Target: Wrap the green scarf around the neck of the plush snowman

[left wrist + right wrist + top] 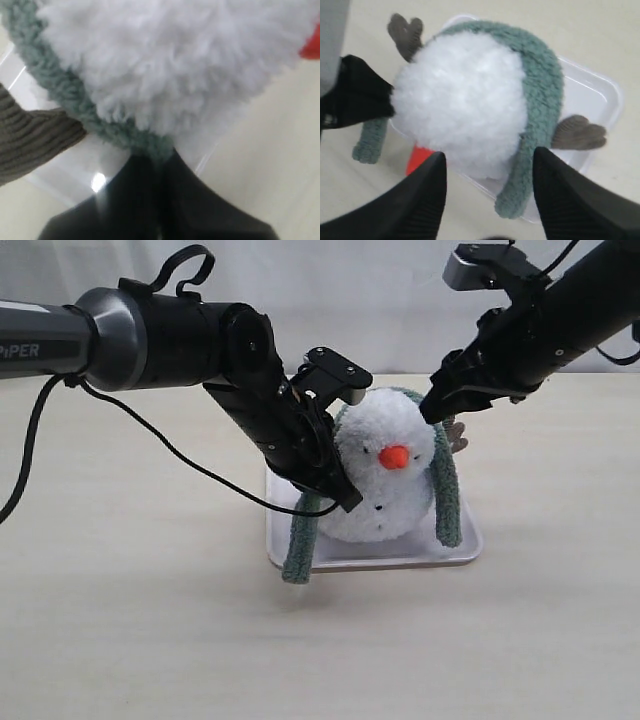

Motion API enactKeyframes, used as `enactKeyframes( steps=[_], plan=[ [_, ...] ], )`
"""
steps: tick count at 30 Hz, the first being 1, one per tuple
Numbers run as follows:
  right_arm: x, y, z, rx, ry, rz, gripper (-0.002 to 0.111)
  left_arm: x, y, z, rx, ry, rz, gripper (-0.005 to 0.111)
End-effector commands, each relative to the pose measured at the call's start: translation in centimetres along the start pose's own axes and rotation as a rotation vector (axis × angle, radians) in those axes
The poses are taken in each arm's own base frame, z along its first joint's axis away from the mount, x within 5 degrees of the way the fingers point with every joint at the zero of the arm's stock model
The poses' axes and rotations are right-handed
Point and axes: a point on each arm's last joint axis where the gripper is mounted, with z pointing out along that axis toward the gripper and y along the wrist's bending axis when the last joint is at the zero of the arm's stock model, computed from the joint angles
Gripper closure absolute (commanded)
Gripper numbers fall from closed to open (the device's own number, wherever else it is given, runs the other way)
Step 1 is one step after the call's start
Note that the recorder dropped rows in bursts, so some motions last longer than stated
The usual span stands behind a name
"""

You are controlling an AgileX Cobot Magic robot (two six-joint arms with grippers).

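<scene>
On the pale wooden table, the black left arm reaches in from the left and slants down to the near side of the toy. The left gripper has its fingers pressed together, and the left wrist view shows them pinching the edge of the long, fuzzy, sage-green knit scarf at their tips. This green scarf is draped over the top of the head, not around the neck. Its left end hangs down past the rim of the white rectangular plastic tray and ends just above the table.

The fluffy white plush snowman, with an orange nose, stands upright in the tray. The scarf's right end hangs down the other side, inside the tray. A brown branch-shaped arm sticks out just beside that strand.

The right gripper hovers close above the scarf's right shoulder, its fingers spread wide and holding nothing
</scene>
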Motion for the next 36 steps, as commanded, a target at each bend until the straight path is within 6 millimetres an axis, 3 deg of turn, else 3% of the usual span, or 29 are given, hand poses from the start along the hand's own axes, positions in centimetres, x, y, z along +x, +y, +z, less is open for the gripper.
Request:
enactKeyframes(
  steps=[1, 5, 11, 19, 22, 24, 31, 36],
  plan=[
    [2.0, -0.8, 1.1, 0.064, 0.056, 0.021, 0.056, -0.5, 0.1, -0.4, -0.012, -0.031, -0.016, 0.089],
    [4.0, -1.7, 3.4, 0.122, 0.067, -0.005, 0.056, -0.4, 0.1, -0.4, -0.007, -0.019, -0.014, 0.08],
    [4.9, -1.7, 5.7, 0.103, 0.058, -0.018, 0.057, -0.4, 0.1, -0.4, -0.007, -0.018, -0.014, 0.08],
    [5.5, -2.0, 8.8, 0.061, 0.093, 0.005, 0.073, -0.4, 0.1, -0.4, -0.008, -0.018, -0.013, 0.08],
    [5.6, -2.0, 8.9, 0.055, 0.103, 0.014, 0.084, -0.4, 0.1, -0.4, -0.009, -0.019, -0.013, 0.08],
    [5.5, -1.6, 8.2, 0.042, 0.117, -0.02, 0.104, -0.4, 0.1, -0.4, -0.011, -0.023, -0.013, 0.08],
    [6.0, -0.8, 5.0, 0.069, 0.198, 0.006, 0.104, -0.4, 0.1, -0.4, -0.012, -0.025, -0.013, 0.08],
    [8.0, -0.6, 7.2, 0.008, 0.287, 0.11, 0.104, -0.7, 0.0, -0.4, 0.006, -0.056, -0.048, 0.08]
  ],
)
